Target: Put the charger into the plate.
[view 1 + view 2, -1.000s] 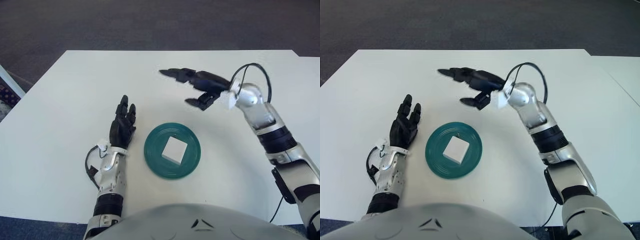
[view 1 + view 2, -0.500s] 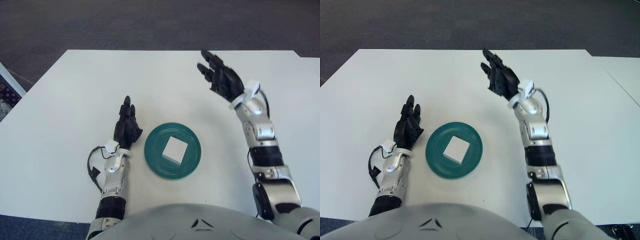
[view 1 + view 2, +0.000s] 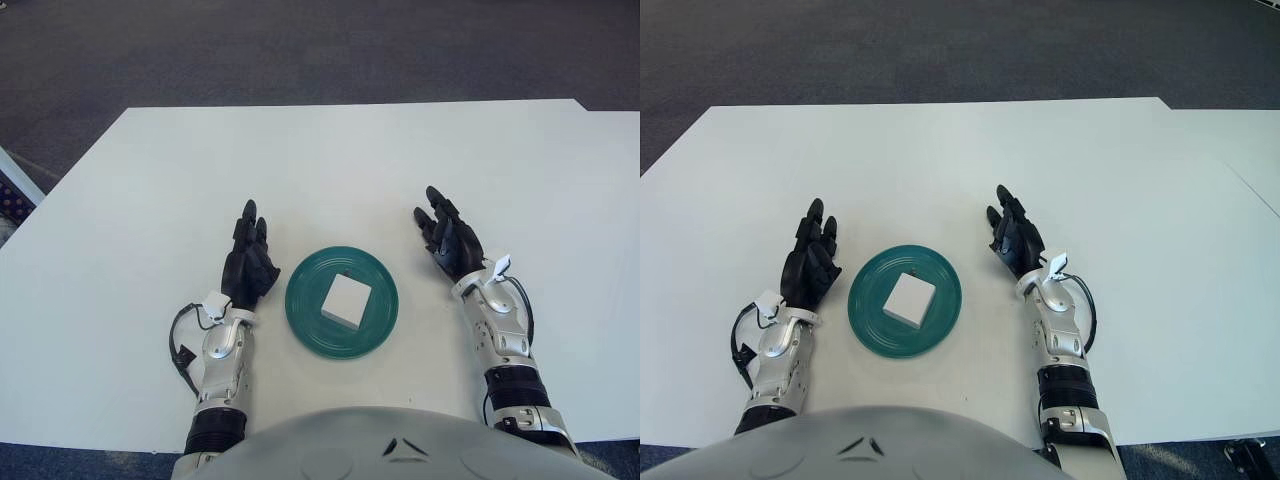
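A white square charger [image 3: 347, 299] lies in the middle of a round teal plate [image 3: 302, 322] on the white table. My right hand [image 3: 448, 240] is to the right of the plate, fingers spread and holding nothing. To the left of the plate is my left hand [image 3: 250, 262], fingers extended and likewise holding nothing. Neither hand touches the plate or the charger.
The white table [image 3: 330, 170] stretches far behind the plate, with dark carpet [image 3: 300, 50] beyond its far edge. My grey torso [image 3: 380, 445] fills the bottom of the view.
My right arm has swung back from above and behind the plate and come down to the plate's right side, hand open. The left hand shifted only slightly. The charger has stayed in the plate.
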Motion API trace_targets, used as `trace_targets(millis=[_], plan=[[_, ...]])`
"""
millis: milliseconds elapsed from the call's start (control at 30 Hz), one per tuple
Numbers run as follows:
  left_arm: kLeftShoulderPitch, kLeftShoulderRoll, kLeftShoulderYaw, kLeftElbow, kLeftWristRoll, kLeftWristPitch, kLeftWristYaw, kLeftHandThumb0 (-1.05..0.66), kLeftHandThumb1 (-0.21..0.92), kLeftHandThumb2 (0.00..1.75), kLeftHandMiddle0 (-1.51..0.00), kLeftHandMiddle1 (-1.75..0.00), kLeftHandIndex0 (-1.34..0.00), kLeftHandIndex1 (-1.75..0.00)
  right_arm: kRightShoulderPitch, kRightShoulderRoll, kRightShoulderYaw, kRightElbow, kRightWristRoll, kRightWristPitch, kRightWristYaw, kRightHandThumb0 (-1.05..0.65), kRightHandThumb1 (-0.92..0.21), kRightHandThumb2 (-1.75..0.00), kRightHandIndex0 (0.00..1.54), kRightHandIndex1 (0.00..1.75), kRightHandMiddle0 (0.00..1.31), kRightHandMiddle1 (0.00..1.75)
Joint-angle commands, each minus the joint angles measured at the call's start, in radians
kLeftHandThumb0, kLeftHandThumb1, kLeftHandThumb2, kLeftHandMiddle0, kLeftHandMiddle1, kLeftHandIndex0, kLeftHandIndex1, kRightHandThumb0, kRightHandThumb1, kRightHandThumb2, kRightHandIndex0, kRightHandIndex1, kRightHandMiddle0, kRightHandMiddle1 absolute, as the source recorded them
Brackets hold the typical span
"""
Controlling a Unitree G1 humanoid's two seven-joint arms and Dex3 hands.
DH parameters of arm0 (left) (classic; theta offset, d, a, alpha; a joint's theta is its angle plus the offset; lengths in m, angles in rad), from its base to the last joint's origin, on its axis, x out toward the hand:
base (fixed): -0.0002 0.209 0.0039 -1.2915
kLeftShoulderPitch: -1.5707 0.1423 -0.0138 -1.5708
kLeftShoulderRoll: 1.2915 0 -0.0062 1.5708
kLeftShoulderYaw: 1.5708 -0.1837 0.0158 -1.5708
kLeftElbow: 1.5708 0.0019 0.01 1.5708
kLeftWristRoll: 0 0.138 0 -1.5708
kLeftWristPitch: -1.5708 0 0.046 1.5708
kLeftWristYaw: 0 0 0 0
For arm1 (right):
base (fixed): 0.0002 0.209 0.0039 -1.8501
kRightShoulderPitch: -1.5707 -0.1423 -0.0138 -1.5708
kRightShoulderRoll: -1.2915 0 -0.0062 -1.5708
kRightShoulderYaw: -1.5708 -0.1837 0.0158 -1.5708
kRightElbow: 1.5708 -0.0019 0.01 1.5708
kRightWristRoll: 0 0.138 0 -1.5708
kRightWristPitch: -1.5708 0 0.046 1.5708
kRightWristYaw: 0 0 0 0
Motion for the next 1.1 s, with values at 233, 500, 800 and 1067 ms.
trace_targets(millis=[233, 500, 800, 1067], plan=[[0.052, -0.007, -0.002, 0.031, -0.026, 0.006, -0.004, -1.05, 0.92, 0.98, 0.00, 0.00, 0.00, 0.00, 0.046, 0.126, 0.036, 0.075, -0.016, -0.101, -0.043, -1.05, -0.92, -1.00, 0.04, 0.02, 0.10, 0.13], [0.042, -0.027, 0.019, 0.069, -0.069, -0.018, -0.012, -1.05, 0.92, 0.97, 0.00, 0.00, 0.00, 0.00, 0.062, 0.155, 0.062, 0.093, -0.075, -0.133, -0.099, -1.05, -0.92, -1.00, 0.11, 0.01, 0.00, 0.40], [0.067, -0.040, 0.016, 0.039, -0.063, -0.007, -0.001, -1.05, 0.92, 0.94, 0.00, 0.00, 0.00, 0.00, 0.083, 0.159, 0.086, 0.113, -0.136, -0.144, -0.148, -1.05, -0.92, -0.98, 0.11, 0.00, 0.00, 0.38], [0.077, -0.041, 0.007, 0.023, -0.058, -0.012, -0.005, -1.05, 0.92, 0.92, 0.00, 0.00, 0.00, 0.00, 0.083, 0.159, 0.093, 0.126, -0.143, -0.119, -0.170, -1.05, -0.92, -0.97, 0.09, 0.00, 0.00, 0.30]])
